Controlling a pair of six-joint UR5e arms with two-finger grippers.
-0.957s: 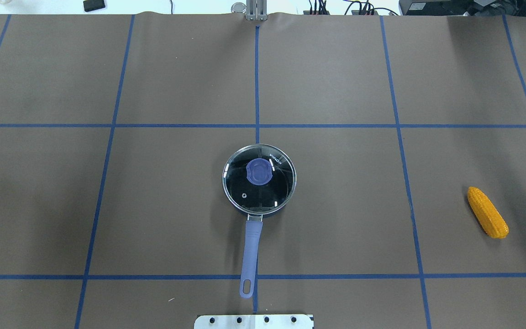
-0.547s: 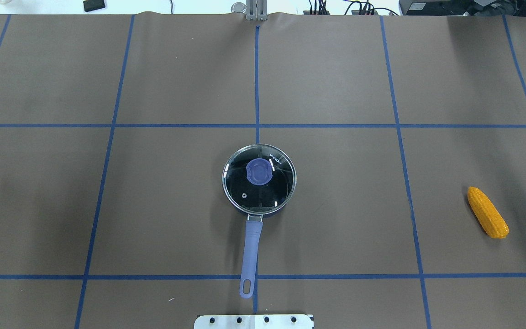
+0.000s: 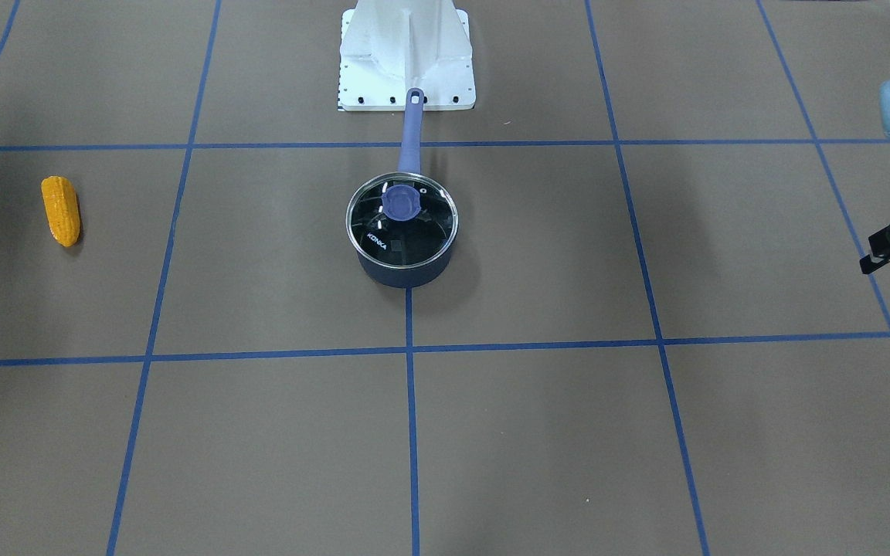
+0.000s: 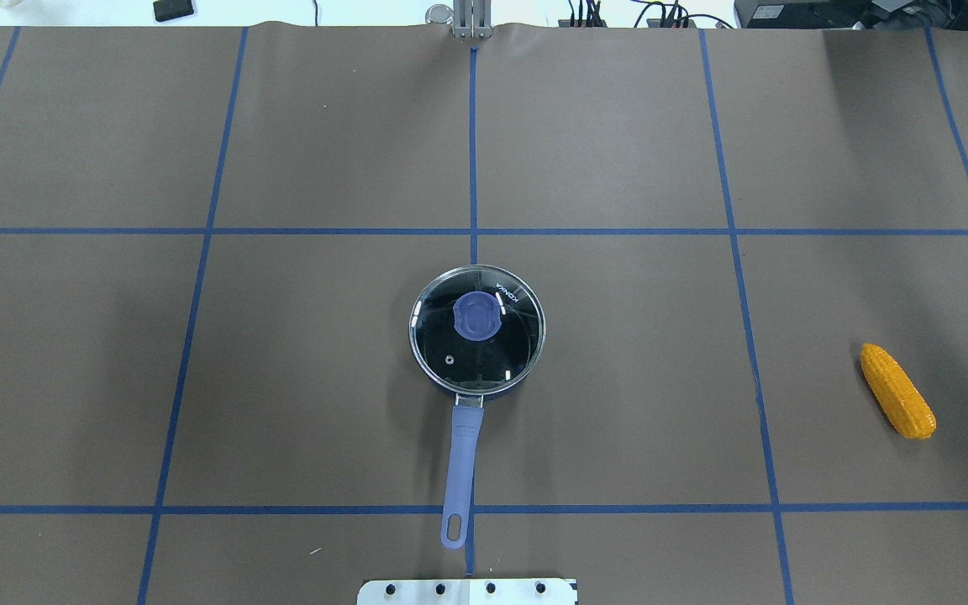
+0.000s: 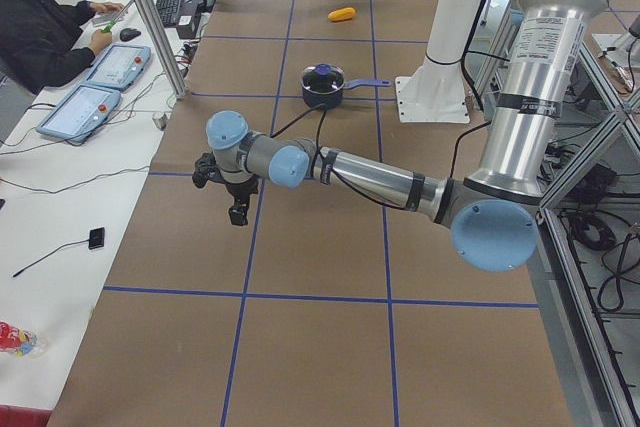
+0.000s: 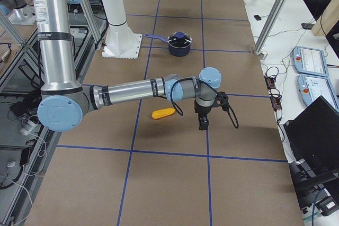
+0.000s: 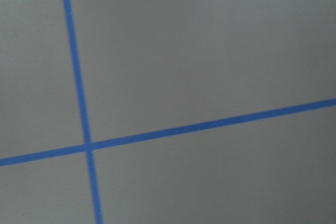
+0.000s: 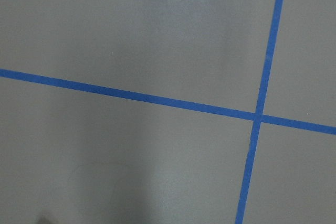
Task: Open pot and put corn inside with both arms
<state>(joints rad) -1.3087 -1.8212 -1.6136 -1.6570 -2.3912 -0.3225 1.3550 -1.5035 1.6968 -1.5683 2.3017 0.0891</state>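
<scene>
The pot (image 3: 402, 276) stands mid-table with its purple handle (image 4: 460, 470) pointing toward the robot base. The clear KONKA lid (image 4: 477, 353) with a purple knob (image 4: 477, 316) sits shut on it. The corn (image 4: 897, 391) lies on the paper far to the right, also seen in the front view (image 3: 61, 210). My left gripper (image 5: 238, 212) hangs over the table's left end, far from the pot. My right gripper (image 6: 203, 124) hangs just beyond the corn (image 6: 163, 113). Both are open. Both wrist views show only paper and blue tape.
The white robot base plate (image 3: 406, 54) sits behind the pot handle. Blue tape lines grid the brown paper. An operator (image 5: 40, 27) sits at a side desk with tablets beyond an aluminium post (image 5: 150, 17).
Small black parts of both arms now show at the left and right edges of the overhead view, where before only a tiny bit showed at the right edge. Pot, lid and corn have not moved.
</scene>
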